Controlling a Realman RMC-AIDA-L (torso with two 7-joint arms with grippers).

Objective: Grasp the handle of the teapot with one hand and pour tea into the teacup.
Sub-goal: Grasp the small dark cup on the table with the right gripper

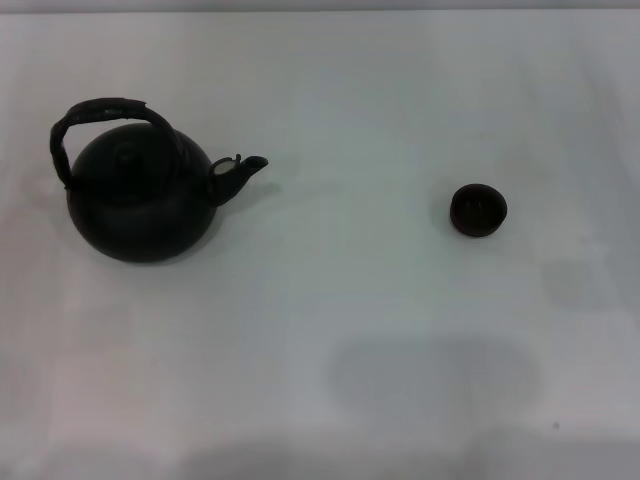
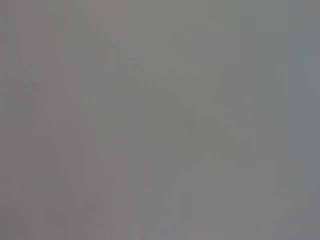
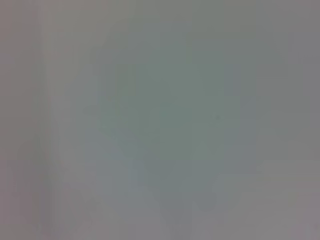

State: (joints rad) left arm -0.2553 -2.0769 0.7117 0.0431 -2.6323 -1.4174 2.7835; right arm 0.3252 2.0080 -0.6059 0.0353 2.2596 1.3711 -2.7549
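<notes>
The matte black teapot (image 1: pixel 140 205) stands upright on the white table at the left in the head view, its short spout (image 1: pixel 245 170) pointing right toward the teacup. Its rough dark handle (image 1: pixel 100 112) arches over the knobbed lid. The small dark teacup (image 1: pixel 478 210) sits upright at the right, well apart from the pot. Neither gripper shows in the head view. Both wrist views hold only a plain grey surface, with no fingers and no object in them.
The white table (image 1: pixel 340 330) spreads across the whole head view. Its far edge runs along the top. Soft shadows lie on it near the bottom edge.
</notes>
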